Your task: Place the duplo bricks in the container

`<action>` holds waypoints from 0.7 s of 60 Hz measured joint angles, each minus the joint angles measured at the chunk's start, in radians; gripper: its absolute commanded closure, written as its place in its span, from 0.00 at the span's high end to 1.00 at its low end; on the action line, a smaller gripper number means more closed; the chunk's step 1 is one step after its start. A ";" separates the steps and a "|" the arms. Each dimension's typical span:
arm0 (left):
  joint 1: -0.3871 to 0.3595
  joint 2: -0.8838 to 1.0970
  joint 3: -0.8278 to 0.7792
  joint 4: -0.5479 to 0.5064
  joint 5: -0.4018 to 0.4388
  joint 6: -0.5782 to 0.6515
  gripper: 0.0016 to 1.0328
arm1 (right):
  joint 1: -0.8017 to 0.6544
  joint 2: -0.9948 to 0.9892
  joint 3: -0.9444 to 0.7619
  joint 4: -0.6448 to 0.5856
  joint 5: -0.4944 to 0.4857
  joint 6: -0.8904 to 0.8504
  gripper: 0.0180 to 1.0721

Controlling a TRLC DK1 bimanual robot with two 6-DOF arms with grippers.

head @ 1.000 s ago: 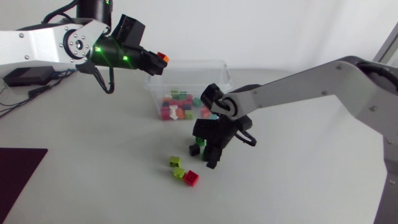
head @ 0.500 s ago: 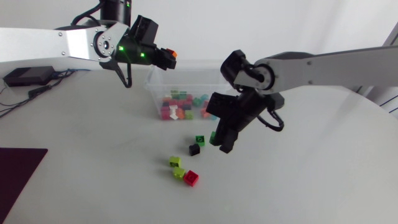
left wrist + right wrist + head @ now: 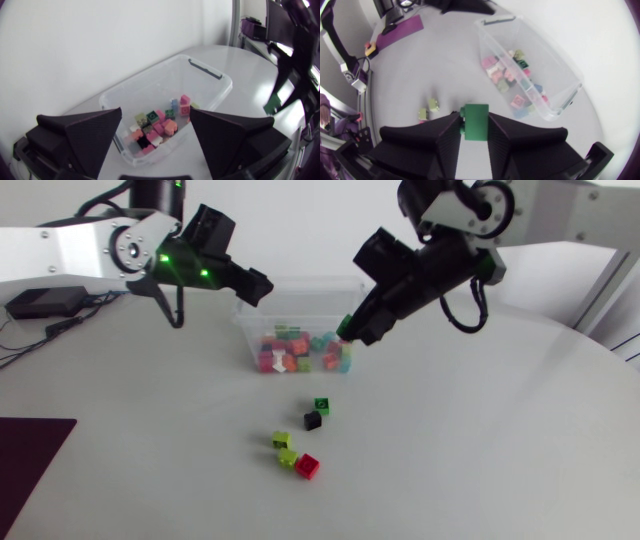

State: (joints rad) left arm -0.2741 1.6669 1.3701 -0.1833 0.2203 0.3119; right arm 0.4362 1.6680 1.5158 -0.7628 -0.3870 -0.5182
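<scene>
A clear plastic container [image 3: 320, 283] at the table's back holds several coloured duplo bricks [image 3: 295, 350]. My left gripper [image 3: 258, 283] hovers over its left end, open, with nothing between the fingers [image 3: 156, 115]; below it lies the container [image 3: 145, 75]. My right gripper [image 3: 350, 330] hangs in front of the container's right end, shut on a green brick [image 3: 475, 121], which also shows in the left wrist view [image 3: 272, 106]. In front of the container, a green brick [image 3: 321, 405], a black brick [image 3: 313, 420], two lime bricks [image 3: 284, 448] and a red brick [image 3: 308, 467] lie loose on the table.
A dark purple mat [image 3: 30, 445] lies at the table's front left edge. A black box with cables [image 3: 40, 302] sits at the far left. The right wrist view shows the container [image 3: 560, 65] and two lime bricks [image 3: 433, 104] under the gripper.
My left gripper has opened, and the orange brick it held is gone from it. My right arm has risen from the loose bricks with the green brick and moved back toward the container.
</scene>
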 measured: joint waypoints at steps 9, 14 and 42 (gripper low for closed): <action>0.020 -0.139 -0.144 -0.047 0.059 0.114 0.95 | -0.019 0.000 0.074 0.043 -0.002 0.074 0.12; 0.023 -0.173 -0.216 -0.087 0.087 0.195 0.95 | -0.025 0.002 0.106 0.076 -0.002 0.114 0.12; -0.047 -0.124 -0.404 -0.157 0.128 0.505 0.95 | -0.041 0.116 0.220 0.211 0.044 0.277 0.12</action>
State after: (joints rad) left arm -0.3206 1.5425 0.9657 -0.3405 0.3481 0.8169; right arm 0.3954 1.7840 1.7355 -0.5518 -0.3431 -0.2409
